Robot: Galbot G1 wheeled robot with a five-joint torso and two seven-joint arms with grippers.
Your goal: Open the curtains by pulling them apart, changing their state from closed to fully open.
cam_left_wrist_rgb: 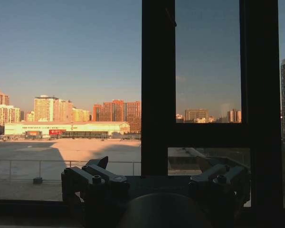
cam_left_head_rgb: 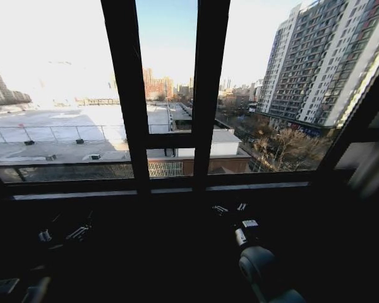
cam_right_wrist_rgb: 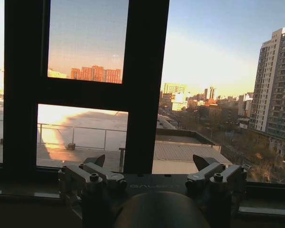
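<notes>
Both of your grippers hang low below the window frame [cam_left_head_rgb: 167, 95], in shadow under its sill. Your left gripper [cam_left_wrist_rgb: 154, 173] has its fingers spread apart and holds nothing; your right gripper [cam_right_wrist_rgb: 149, 171] is likewise spread and empty. Each faces the glass and a dark upright bar of the frame. At the frame's far right edge, a pale strip may be the curtains [cam_left_head_rgb: 376, 161], though you cannot tell for certain.

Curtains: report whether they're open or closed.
Open: no sheer fabric covers the window; the city shows unobstructed. A pale strip at the right edge may be gathered fabric; cannot tell.
</notes>
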